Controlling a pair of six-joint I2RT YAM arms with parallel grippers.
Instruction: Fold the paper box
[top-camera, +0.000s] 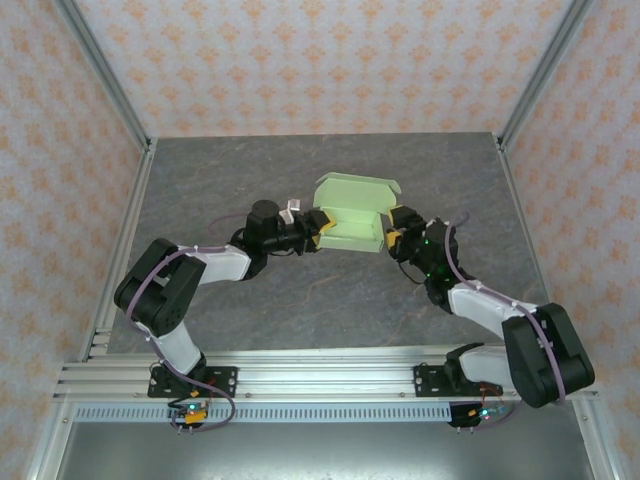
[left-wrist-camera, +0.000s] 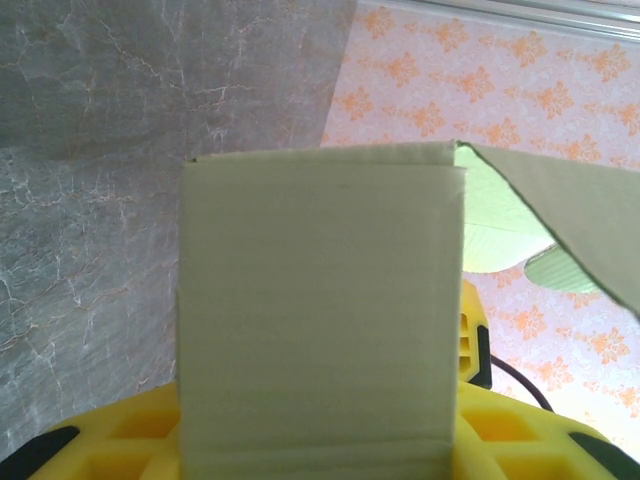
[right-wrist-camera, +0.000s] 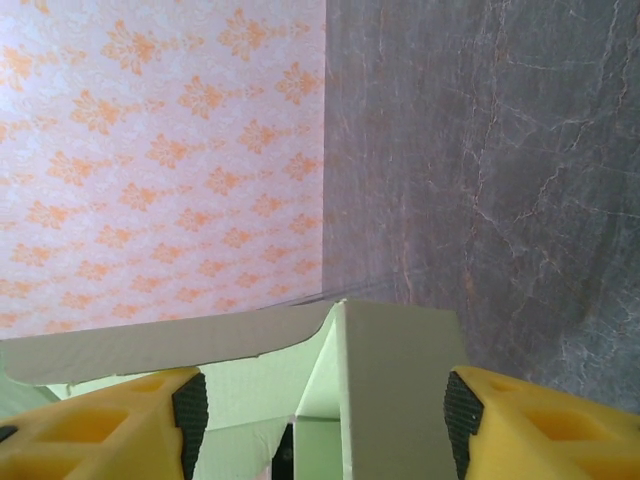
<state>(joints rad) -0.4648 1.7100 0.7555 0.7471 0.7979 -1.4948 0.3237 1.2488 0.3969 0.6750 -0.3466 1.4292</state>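
The paper box (top-camera: 352, 228) stood near the worktop (top-camera: 220, 180) centre with its walls erected and its lid open; closing apparently remained. The right gripper (top-camera: 393, 238) jaws stood apart, straddling the box's right end. The left gripper (top-camera: 321, 228) was clamped on the box's left end.

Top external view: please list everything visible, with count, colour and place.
pale green card box: one, pale green, lid open, mid-table between the end effectors
grey marbled tabletop: one, grey, under the box
flower-patterned walls: three, pink with orange, back and sides
silver metal rail: one, silver, near edge
robot arms: two, black and white, near edge
left end effector: one, yellow and black, box's left end
right end effector: one, yellow and black, box's right end
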